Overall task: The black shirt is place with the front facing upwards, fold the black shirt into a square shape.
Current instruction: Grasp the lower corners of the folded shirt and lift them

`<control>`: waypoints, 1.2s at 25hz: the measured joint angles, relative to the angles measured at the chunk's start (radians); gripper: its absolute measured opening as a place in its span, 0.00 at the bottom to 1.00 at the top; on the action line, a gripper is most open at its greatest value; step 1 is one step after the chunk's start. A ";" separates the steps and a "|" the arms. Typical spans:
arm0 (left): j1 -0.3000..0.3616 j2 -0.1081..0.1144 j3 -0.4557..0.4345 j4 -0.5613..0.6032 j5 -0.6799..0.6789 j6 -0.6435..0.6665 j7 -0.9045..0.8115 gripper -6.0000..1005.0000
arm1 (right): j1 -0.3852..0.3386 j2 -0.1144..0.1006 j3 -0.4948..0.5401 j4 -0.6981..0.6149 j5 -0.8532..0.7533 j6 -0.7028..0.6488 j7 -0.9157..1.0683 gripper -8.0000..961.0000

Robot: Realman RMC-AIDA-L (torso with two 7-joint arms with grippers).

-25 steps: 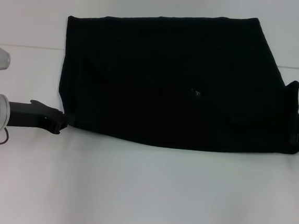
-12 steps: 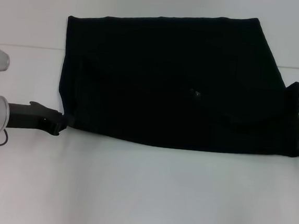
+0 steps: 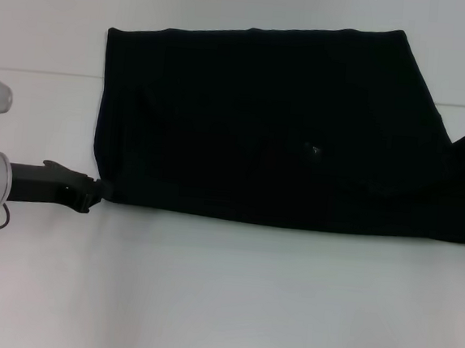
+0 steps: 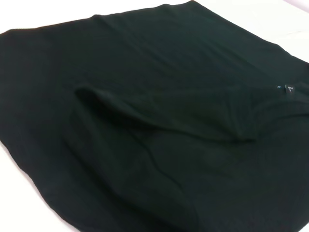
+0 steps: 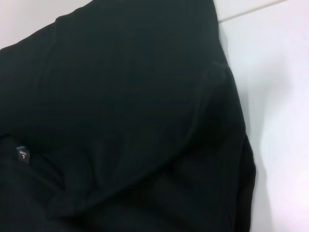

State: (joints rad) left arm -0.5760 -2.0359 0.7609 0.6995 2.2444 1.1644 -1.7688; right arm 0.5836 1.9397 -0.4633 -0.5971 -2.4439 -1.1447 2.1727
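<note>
Where the black shirt lies on the white table, it forms a wide, roughly four-sided slab of soft matte cloth, spread across the middle and far part of the surface. Its near edge runs almost straight; its right end rises to a small peak and reaches the right border of the head view. Low folds and ridges cross the fabric, seen most clearly in the left wrist view, where a raised fold runs through the cloth. A small blue neck label sits on the fabric; its print is too small to read.

The left gripper sits at the shirt's near left corner, its black tips touching the hem. Whether its fingers are spread or pinching the cloth cannot be told, since black lies against black. The right gripper does not appear in any view; the right wrist view shows only cloth and table.
</note>
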 joint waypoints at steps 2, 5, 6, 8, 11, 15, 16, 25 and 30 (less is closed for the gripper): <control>0.003 0.000 0.000 0.001 0.001 0.008 -0.002 0.00 | -0.010 0.000 0.001 -0.005 0.009 -0.011 -0.007 0.01; 0.013 0.001 -0.003 0.008 -0.001 0.046 -0.003 0.00 | -0.034 0.003 0.008 -0.027 0.040 -0.046 -0.031 0.01; 0.014 0.001 -0.005 0.010 -0.001 0.055 -0.003 0.00 | -0.046 0.006 0.015 -0.039 0.053 -0.064 -0.042 0.01; 0.019 0.002 -0.016 0.019 -0.001 0.097 -0.003 0.00 | -0.070 0.014 0.030 -0.068 0.078 -0.107 -0.058 0.01; 0.029 0.002 -0.060 0.037 -0.001 0.188 -0.001 0.00 | -0.111 0.032 0.054 -0.118 0.104 -0.178 -0.079 0.01; 0.046 0.009 -0.136 0.045 0.000 0.273 0.000 0.00 | -0.167 0.068 0.077 -0.177 0.116 -0.243 -0.105 0.01; 0.054 0.014 -0.148 0.045 0.000 0.298 0.001 0.00 | -0.181 0.076 0.086 -0.190 0.117 -0.261 -0.117 0.01; 0.105 0.026 -0.182 0.042 -0.002 0.440 0.003 0.00 | -0.298 0.121 0.213 -0.220 0.112 -0.438 -0.263 0.01; 0.116 0.025 -0.175 0.035 0.010 0.493 0.004 0.00 | -0.368 0.121 0.286 -0.217 0.110 -0.503 -0.319 0.01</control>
State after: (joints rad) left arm -0.4595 -2.0105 0.5863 0.7346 2.2542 1.6573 -1.7643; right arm 0.2154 2.0607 -0.1774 -0.8145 -2.3334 -1.6480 1.8534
